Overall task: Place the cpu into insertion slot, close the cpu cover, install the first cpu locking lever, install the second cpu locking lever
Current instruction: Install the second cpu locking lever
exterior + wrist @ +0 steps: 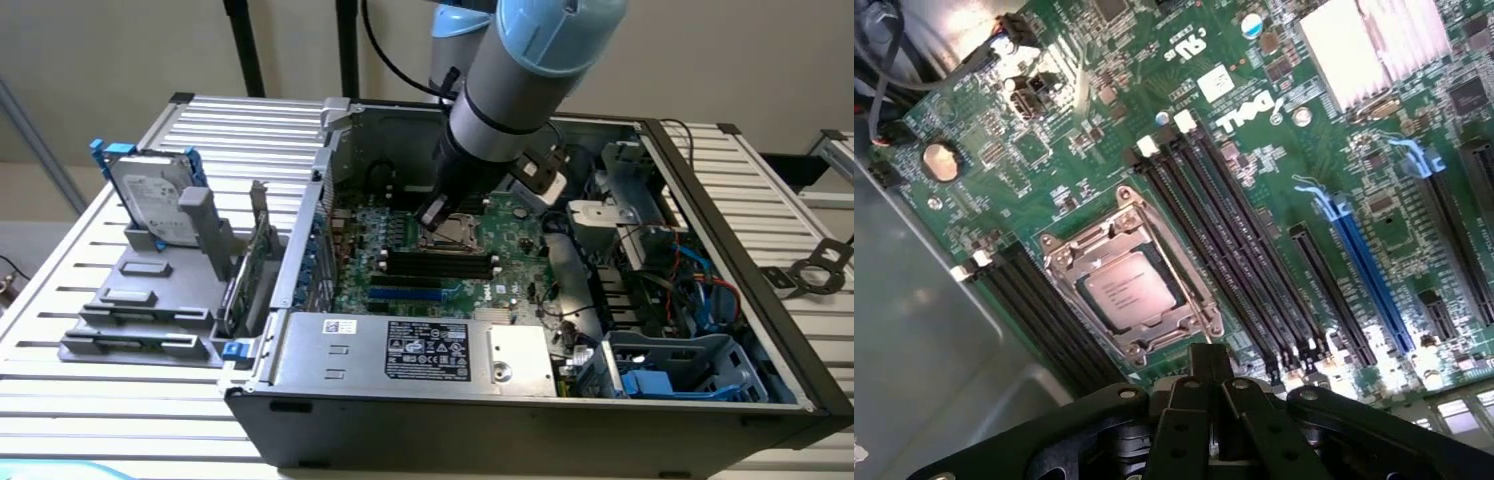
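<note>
The cpu (1126,291), silver top up, lies flat in the insertion slot (463,231) on the green board. The cpu cover (1184,322), a thin silvery frame, lies closed over it with the chip showing through its window. The cover hides most of the slot's black frame. My gripper (1210,374) is shut with nothing between its fingers and hovers just off one edge of the cover, apart from it. In the exterior view the gripper (438,212) reaches down into the open computer case, just above the socket. I cannot make out how the locking levers stand.
Long black memory slots (1239,245) flank the socket on both sides, with black and blue card slots (1366,280) beyond. A finned heatsink (1374,50) sits further off. The power supply (416,350), a blue drive cage (681,372) and cables crowd the case. A hard drive (151,200) stands outside.
</note>
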Available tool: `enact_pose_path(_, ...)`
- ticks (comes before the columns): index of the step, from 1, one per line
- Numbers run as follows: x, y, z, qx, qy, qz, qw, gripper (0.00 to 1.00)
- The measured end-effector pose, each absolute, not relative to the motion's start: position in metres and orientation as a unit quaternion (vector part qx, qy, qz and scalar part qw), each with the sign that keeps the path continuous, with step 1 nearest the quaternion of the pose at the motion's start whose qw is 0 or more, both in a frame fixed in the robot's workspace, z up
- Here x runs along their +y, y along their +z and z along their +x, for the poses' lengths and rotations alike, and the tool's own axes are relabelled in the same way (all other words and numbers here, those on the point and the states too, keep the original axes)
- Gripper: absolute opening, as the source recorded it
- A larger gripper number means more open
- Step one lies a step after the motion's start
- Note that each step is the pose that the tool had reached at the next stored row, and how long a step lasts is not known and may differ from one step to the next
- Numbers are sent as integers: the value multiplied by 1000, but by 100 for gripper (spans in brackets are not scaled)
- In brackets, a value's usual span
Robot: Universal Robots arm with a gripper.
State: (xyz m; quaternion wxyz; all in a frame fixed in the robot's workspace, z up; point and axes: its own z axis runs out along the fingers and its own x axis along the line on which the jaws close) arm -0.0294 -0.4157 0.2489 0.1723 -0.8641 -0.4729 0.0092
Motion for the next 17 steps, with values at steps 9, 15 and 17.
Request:
enact_pose_path(9, -416, 235, -41, -473, 9, -864, 172, 11)
enact_pose_path(15, -415, 225, -50, -474, 7, -864, 171, 11)
enact_pose_path(17, -414, 222, -51, -474, 6, -864, 171, 11)
